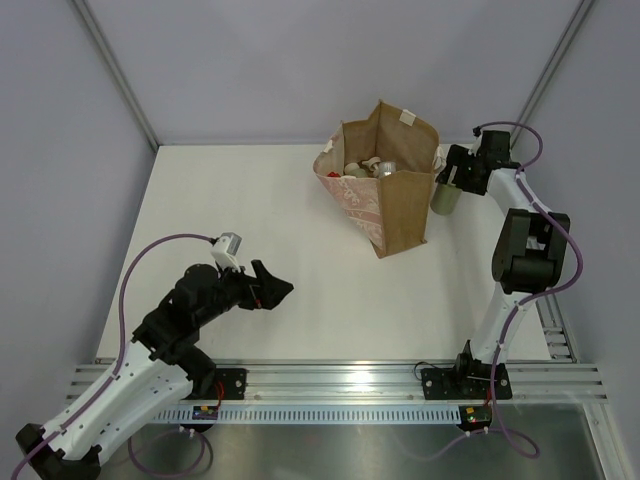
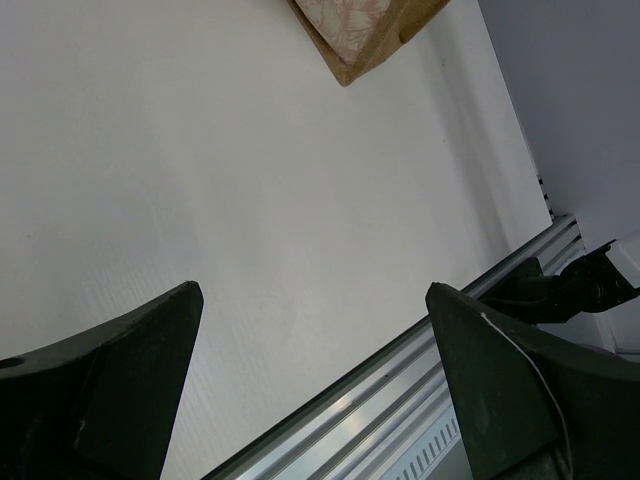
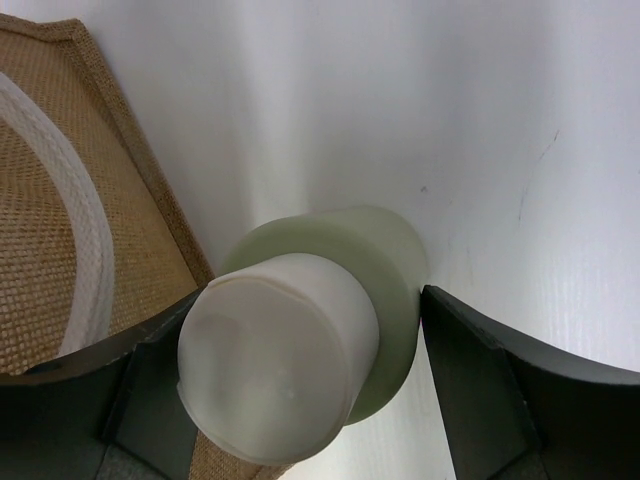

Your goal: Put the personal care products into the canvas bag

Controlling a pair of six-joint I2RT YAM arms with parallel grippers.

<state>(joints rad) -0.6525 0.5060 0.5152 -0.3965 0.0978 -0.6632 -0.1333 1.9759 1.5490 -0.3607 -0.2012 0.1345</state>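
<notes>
The canvas bag (image 1: 398,200) stands upright at the far middle of the table, with its pinkish patterned side (image 1: 350,198) facing left. Several products (image 1: 365,168) lie inside it, one with a red cap. My right gripper (image 1: 458,175) is just right of the bag, closing on a pale cream-green bottle (image 1: 445,197) with a white cap. In the right wrist view the fingers (image 3: 470,360) are around the bottle's body (image 3: 385,250) right beside the bag's woven wall (image 3: 60,200). My left gripper (image 1: 272,290) is open and empty over bare table near the front left; its gap (image 2: 313,287) holds nothing.
The aluminium rail (image 1: 340,380) runs along the table's near edge. Grey enclosure walls with metal posts (image 1: 115,70) stand at the back and sides. The bag's corner (image 2: 365,35) shows at the top of the left wrist view.
</notes>
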